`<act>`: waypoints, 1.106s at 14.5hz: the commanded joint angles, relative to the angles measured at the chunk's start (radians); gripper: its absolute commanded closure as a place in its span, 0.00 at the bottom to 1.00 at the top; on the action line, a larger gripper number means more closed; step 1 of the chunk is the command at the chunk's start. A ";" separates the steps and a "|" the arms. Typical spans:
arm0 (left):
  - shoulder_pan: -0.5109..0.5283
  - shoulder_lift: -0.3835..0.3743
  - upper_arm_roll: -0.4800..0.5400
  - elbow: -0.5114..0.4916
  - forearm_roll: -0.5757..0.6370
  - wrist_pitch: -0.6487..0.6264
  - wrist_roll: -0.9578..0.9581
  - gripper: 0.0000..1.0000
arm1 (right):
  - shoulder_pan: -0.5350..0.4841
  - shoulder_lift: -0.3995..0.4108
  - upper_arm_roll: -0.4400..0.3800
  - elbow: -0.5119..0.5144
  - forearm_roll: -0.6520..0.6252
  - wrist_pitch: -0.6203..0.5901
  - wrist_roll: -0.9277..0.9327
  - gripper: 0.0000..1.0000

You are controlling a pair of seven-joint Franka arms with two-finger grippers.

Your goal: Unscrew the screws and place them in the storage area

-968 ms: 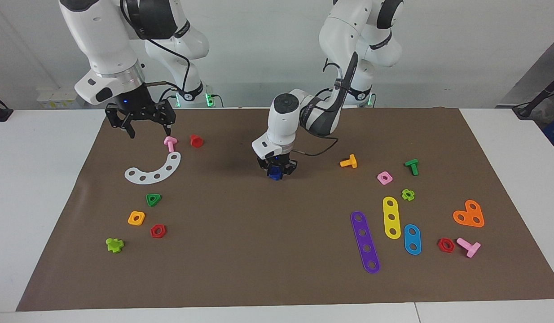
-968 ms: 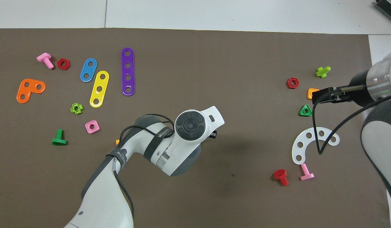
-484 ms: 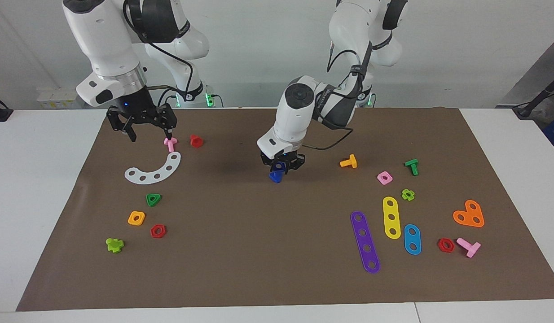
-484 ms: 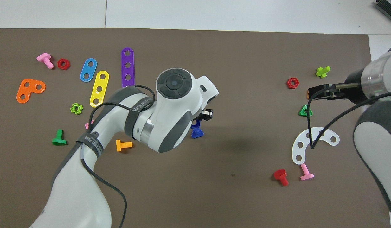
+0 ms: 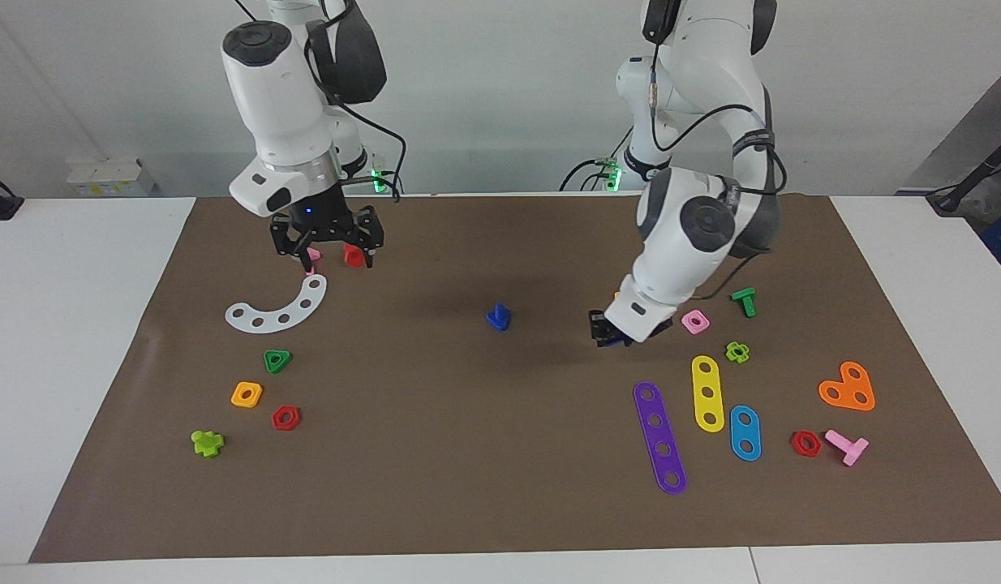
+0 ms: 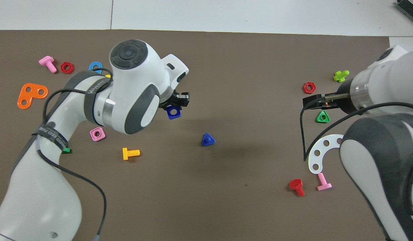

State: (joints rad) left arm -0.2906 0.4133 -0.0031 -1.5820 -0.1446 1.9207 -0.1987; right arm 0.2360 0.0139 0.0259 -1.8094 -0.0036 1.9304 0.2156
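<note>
The dark-blue bolt point(image 5: 498, 317) is sitting head-down at the middle of the brown mat point(image 5: 468, 454) on the bench point(image 5: 79, 324), with nothing touching it. The left jaws are clamping a blue square nut point(image 6: 173, 113) above the mat, at about ten o'clock from the bolt in the overhead view. The right jaws are hanging wide open, gripping nothing, between the red nut and green nut in the overhead view. The storage area point(image 5: 270, 391) is lying well apart, at eight o'clock from the dark-blue bolt in the facing view.

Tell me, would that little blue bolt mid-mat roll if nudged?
Probably not: the blue bolt rests on its wide head, shank up, so it would likely slide, not roll. It looks like small plastic, so probably light and stiff.
</note>
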 commanded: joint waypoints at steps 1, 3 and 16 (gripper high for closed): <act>0.083 -0.056 -0.008 -0.171 -0.016 0.139 0.142 1.00 | 0.048 0.044 0.003 -0.041 -0.042 0.099 0.076 0.01; 0.090 -0.083 -0.008 -0.303 -0.016 0.294 0.159 1.00 | 0.110 0.098 0.002 -0.039 -0.055 0.149 0.177 0.01; 0.207 -0.102 0.006 -0.126 0.046 0.000 0.188 0.00 | 0.361 0.337 0.003 -0.041 -0.081 0.392 0.481 0.05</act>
State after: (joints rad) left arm -0.1385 0.3313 0.0037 -1.7744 -0.1196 2.0321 -0.0340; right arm 0.5747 0.3267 0.0294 -1.8510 -0.0680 2.2909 0.6532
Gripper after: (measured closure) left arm 0.000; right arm 0.026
